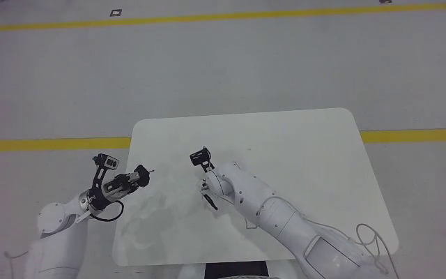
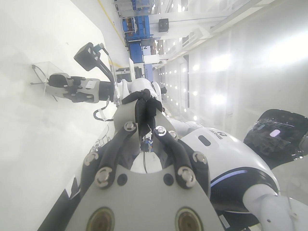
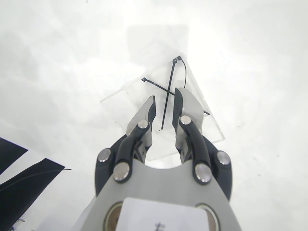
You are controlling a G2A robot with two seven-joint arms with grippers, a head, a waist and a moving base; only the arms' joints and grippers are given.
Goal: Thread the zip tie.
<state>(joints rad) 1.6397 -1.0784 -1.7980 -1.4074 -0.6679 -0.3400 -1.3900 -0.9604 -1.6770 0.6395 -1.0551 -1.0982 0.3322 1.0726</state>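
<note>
Presently the right gripper (image 3: 164, 97) stands open over a clear plate (image 3: 211, 121) on the white table (image 1: 306, 139), its fingers either side of a black zip tie (image 3: 170, 80) lying on that plate. The left gripper (image 2: 144, 96) hangs near the table's left edge, well apart, pads pressed together; whether anything is pinched cannot be told.

Two zip ties (image 3: 156, 85): partly lost to us behind right pincer (image 3: 164, 94) finger; clear stand (image 3: 211, 121): one edge under pincer. From above, ties too small to tell.
</note>
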